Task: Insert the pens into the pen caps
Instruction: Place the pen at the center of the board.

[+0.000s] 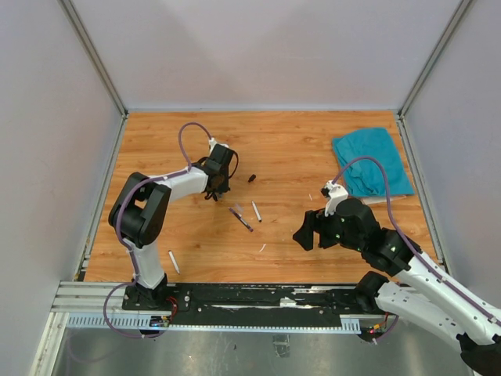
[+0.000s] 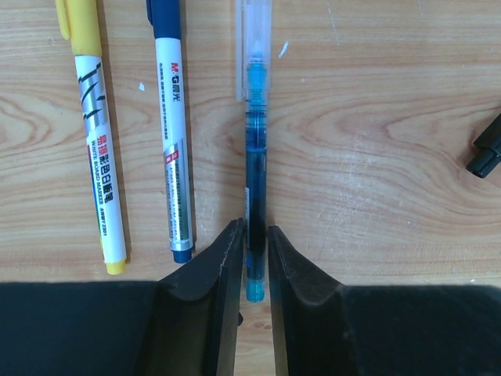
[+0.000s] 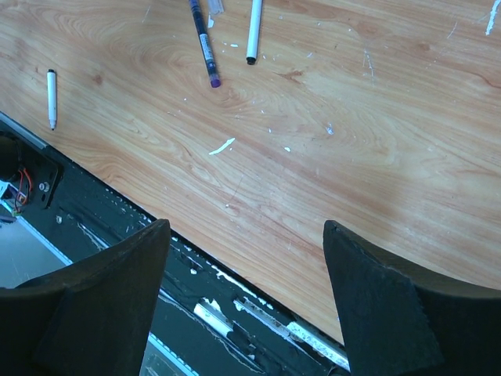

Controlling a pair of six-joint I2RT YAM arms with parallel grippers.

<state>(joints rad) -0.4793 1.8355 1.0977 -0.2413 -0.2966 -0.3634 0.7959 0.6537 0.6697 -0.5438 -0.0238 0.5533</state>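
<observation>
Wooden worktop (image 1: 313,141): left fingers (image 2: 223,298) closely flank the blue pen (image 2: 256,141), whether pinching I cannot tell; right fingers (image 3: 102,305) spread, empty.

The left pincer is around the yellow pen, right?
Not quite. The left pincer is around the clear pen. The yellow pen lies off to one side, untouched. The left wrist view shows it.

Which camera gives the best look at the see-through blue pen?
The left wrist view: the blue pen lies lengthwise mid-frame, its end between the left gripper's jaws. Overhead, that gripper hides it; the right wrist view shows other pens only.
</observation>
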